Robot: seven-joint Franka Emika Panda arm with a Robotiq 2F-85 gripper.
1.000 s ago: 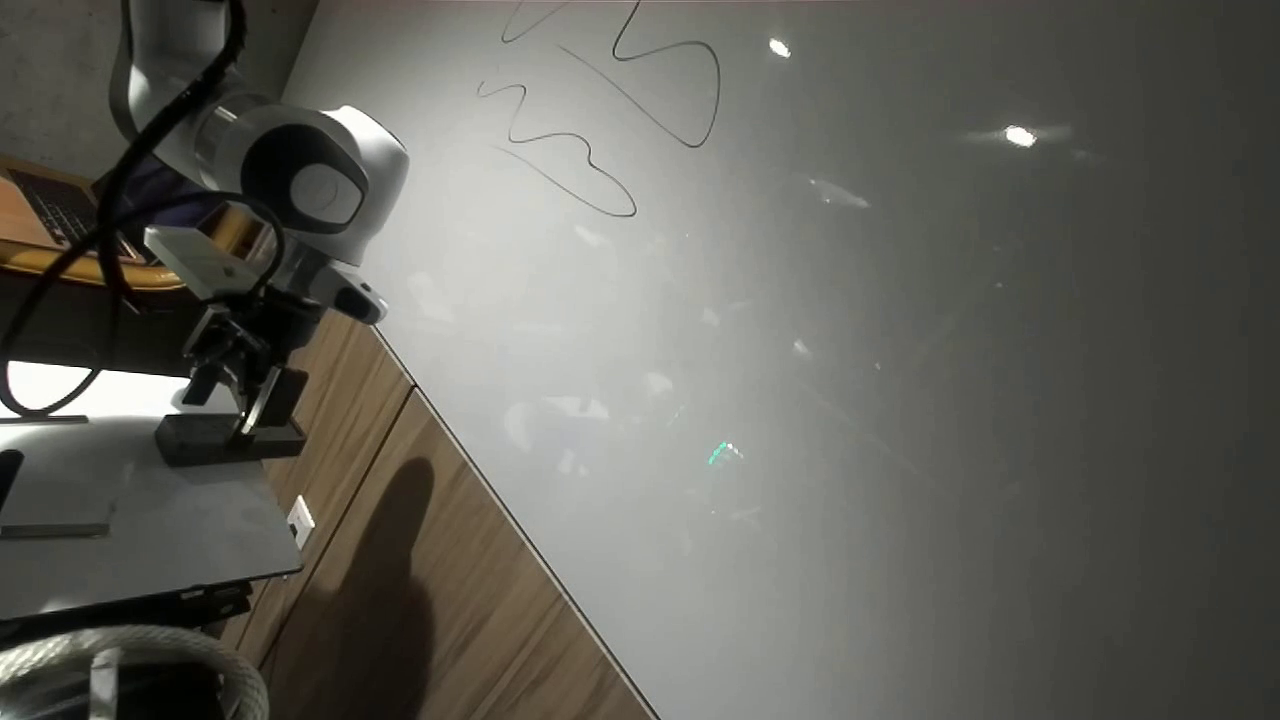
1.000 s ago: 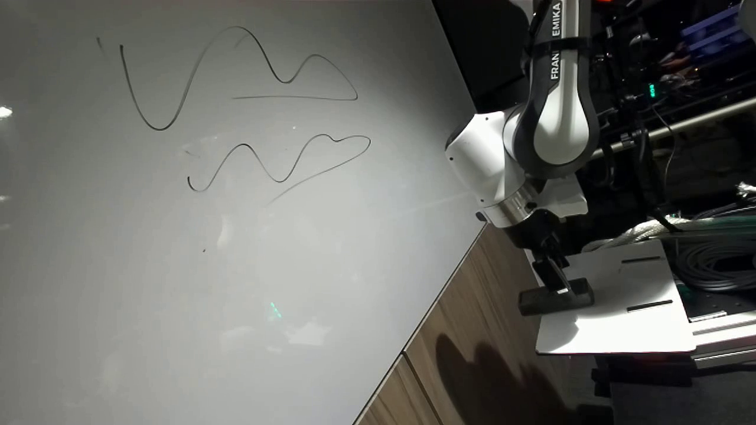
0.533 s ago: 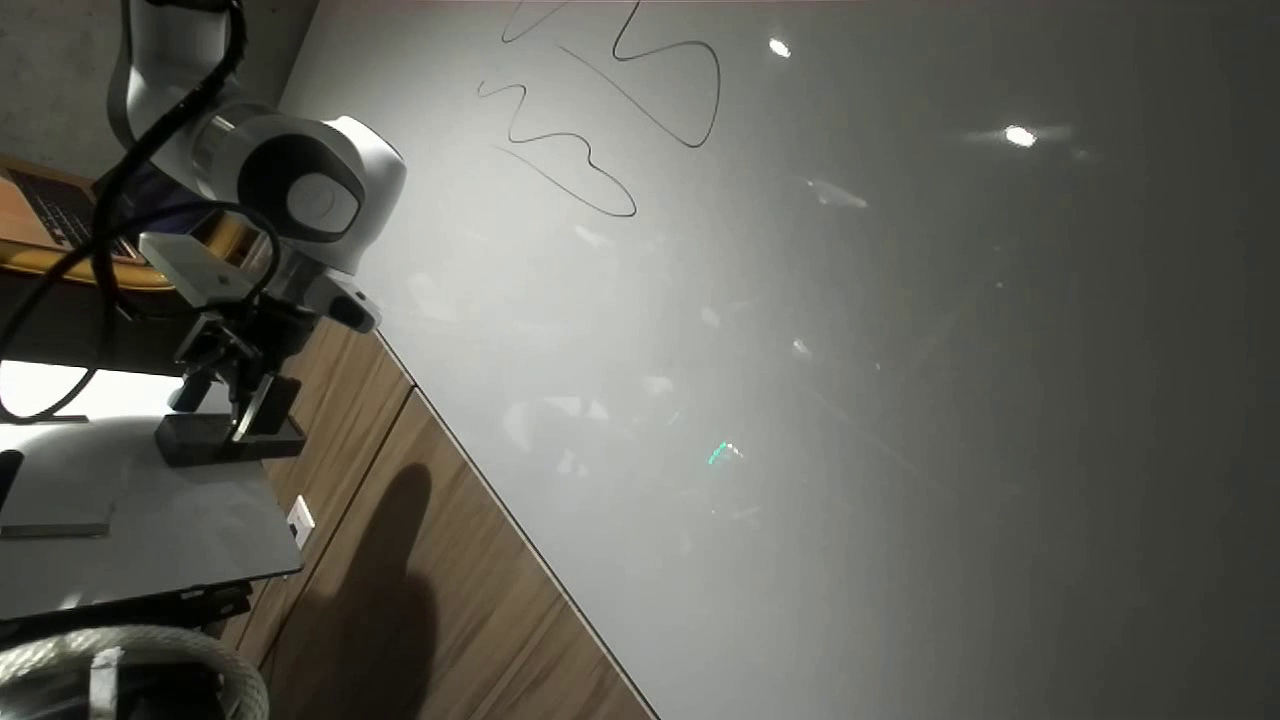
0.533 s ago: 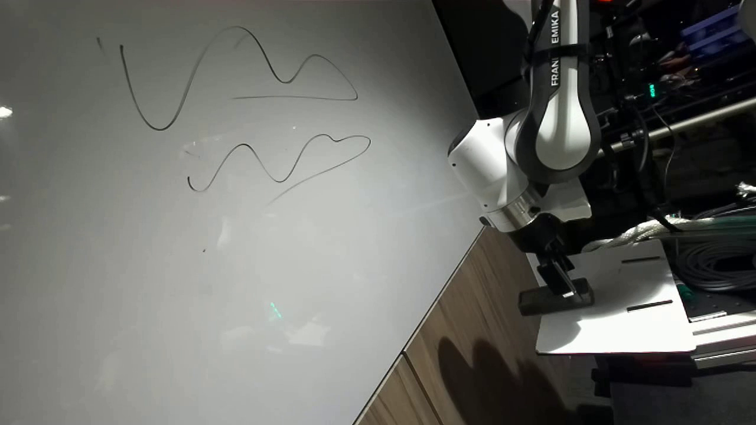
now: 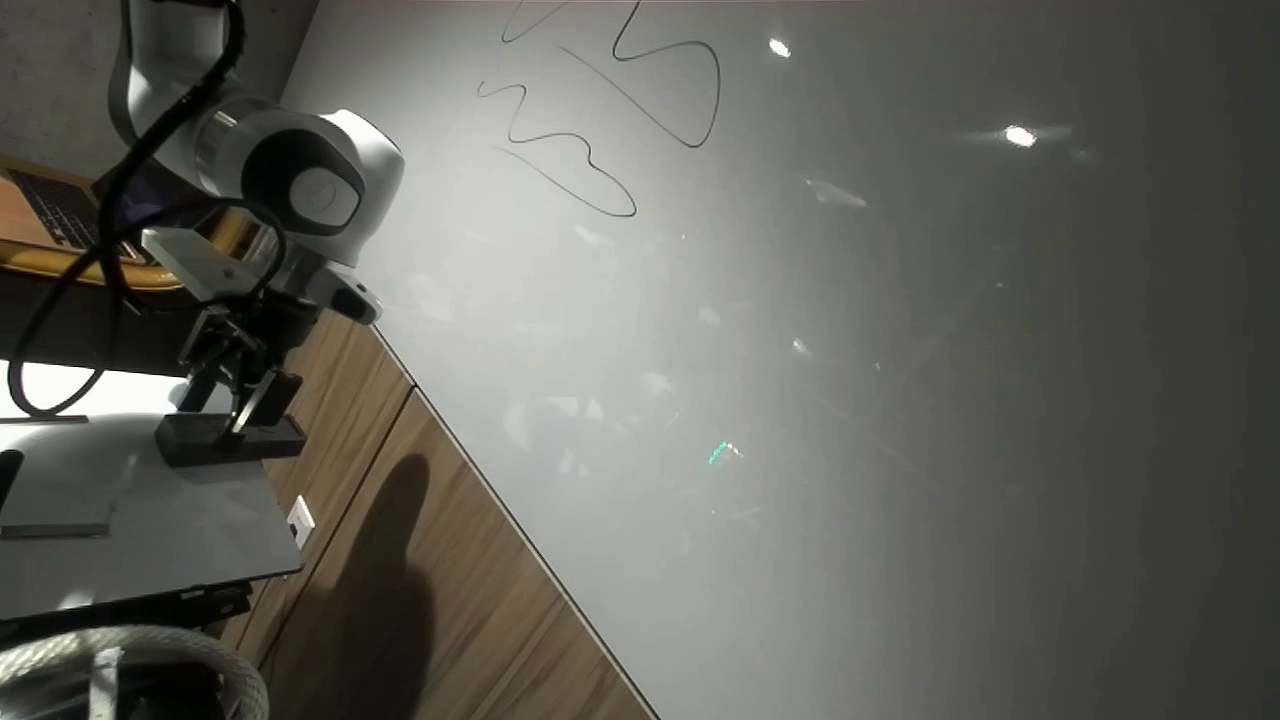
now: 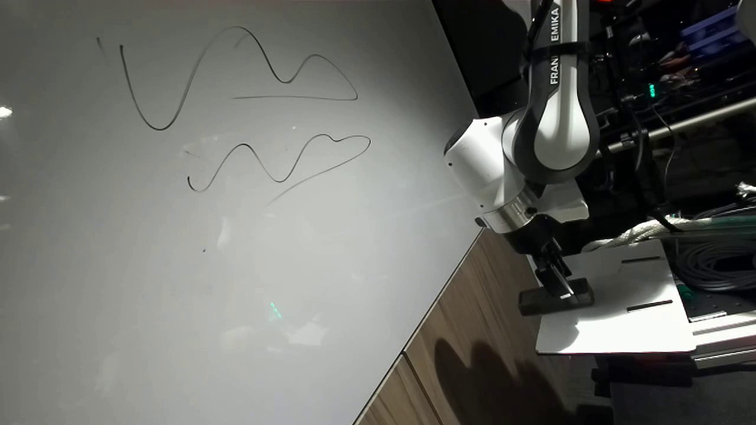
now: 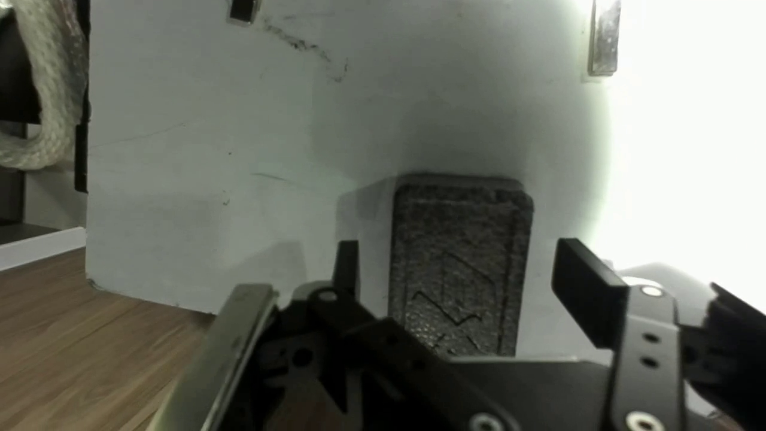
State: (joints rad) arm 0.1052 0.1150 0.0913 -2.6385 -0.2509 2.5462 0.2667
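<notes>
Gripper (image 7: pixel 461 272) over a dark block (image 7: pixel 459 239) on a white shelf (image 7: pixel 179 221).
I see its fingers (image 7: pixel 589 290) apart, left and right of the block, apparently spread to clear its sides.

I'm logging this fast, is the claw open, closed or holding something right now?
Claw: open, holding nothing; gaps show either side of the dark block.

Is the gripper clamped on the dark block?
No: in the wrist view the gripper is open, with pale surface showing between the dark block and the fingers on both sides.
</notes>
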